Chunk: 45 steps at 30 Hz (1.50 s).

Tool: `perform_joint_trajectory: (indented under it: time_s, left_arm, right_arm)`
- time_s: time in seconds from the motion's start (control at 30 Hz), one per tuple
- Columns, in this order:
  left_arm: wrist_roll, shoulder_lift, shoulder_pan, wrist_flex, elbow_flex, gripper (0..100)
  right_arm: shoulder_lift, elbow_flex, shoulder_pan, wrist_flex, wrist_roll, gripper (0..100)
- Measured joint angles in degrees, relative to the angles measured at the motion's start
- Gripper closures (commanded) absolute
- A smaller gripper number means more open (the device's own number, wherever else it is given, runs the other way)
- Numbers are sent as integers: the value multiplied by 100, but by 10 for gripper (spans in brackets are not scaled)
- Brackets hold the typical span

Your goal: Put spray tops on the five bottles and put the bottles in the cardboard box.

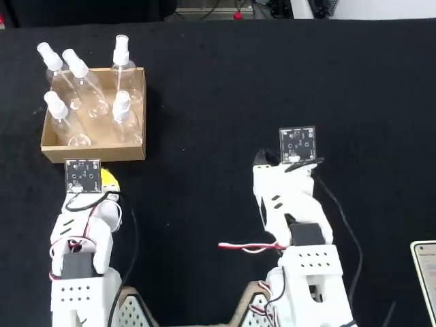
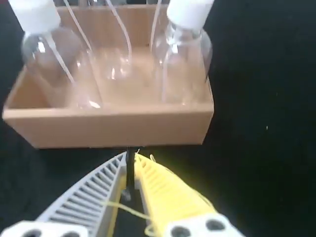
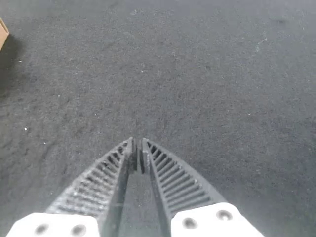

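Five clear plastic bottles [image 1: 124, 117], each capped with a white spray top [image 1: 121, 46], stand together in one shallow brown cardboard box [image 1: 92, 151] at about ten o'clock on the black counter [image 1: 225, 88]. The left arm's grey-and-yellow fingers [image 2: 131, 159] are pressed together just short of the box's near wall, at its six o'clock. The right arm's black fingers [image 3: 138, 147] are likewise closed up, over the counter well apart from the box, toward its four o'clock.

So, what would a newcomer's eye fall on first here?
The shallow brown cardboard box at the far left of the black tablecloth holds five clear plastic bottles with white spray tops. Before its near wall sits the left arm's grey-and-yellow pincer, shut; the right arm's dark pincer, shut, hangs over bare cloth.
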Motion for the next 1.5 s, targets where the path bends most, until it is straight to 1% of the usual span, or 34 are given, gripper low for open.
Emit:
perform_joint_trajectory:
  time_s: [0.13, 0.27, 0.4, 0.5, 0.57, 0.73, 0.83, 1.0, 1.5]
  left_arm:
    - [-9, 167, 9, 237, 9, 970]
    - [-9, 185, 9, 1046, 9, 970]
    - [-9, 185, 9, 1960, 9, 970]
    - [-9, 185, 9, 2251, 9, 970]
    - [-9, 185, 9, 2312, 9, 970]
    - [-9, 185, 9, 2330, 9, 970]
    - [-9, 185, 9, 2330, 9, 970]
    - [-9, 185, 9, 2330, 9, 970]
    - [-9, 167, 9, 2365, 9, 970]
  right_arm:
    - [0, 396, -9, -695, 0, 986]
    - [0, 1073, -123, -1433, 0, 986]
    - [0, 1125, -88, -1609, 0, 986]
    - [-9, 1125, -18, -1600, 0, 986]
    - [-9, 1125, 0, -1407, 0, 986]
    - [-9, 1125, 273, -352, 0, 986]
    - [-9, 1125, 396, 0, 0, 986]
    - [-9, 1125, 519, 53, 0, 986]
    - [-9, 1125, 519, 53, 0, 986]
